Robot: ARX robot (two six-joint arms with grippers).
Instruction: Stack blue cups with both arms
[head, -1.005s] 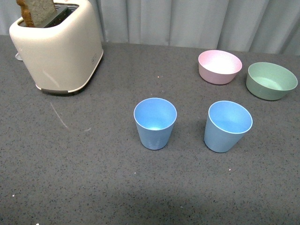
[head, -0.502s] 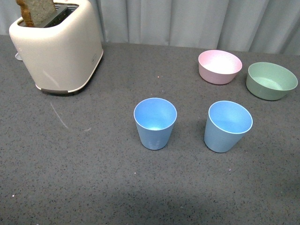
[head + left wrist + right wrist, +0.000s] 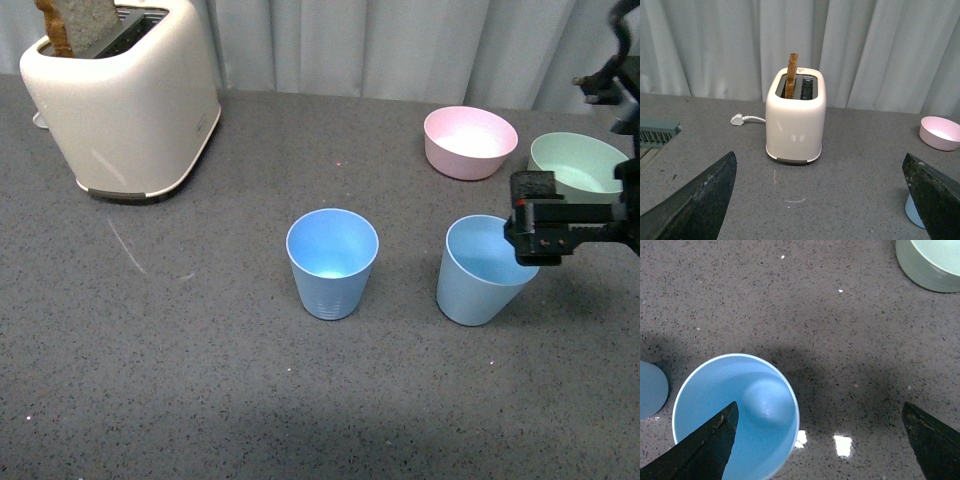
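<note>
Two light blue cups stand upright on the grey table, the left cup (image 3: 332, 262) and the right cup (image 3: 478, 278) about a cup's width apart. My right arm (image 3: 560, 228) hangs over the right cup's far right rim. In the right wrist view the right gripper (image 3: 820, 445) is open and empty. One of its fingers (image 3: 705, 450) is over the right cup's (image 3: 735, 415) mouth and the other is over bare table. The left cup's edge (image 3: 650, 390) shows beside it. My left gripper (image 3: 812, 205) is open and empty, and a sliver of a blue cup (image 3: 914, 212) shows by one finger.
A cream toaster (image 3: 125, 100) with a slice of bread stands at the back left and also shows in the left wrist view (image 3: 795, 120). A pink bowl (image 3: 468, 142) and a green bowl (image 3: 578, 165) sit at the back right. A white plug (image 3: 740, 119) lies beside the toaster.
My right arm has come into the front view from the right and now hangs over the right cup. Both cups stay where they were.
</note>
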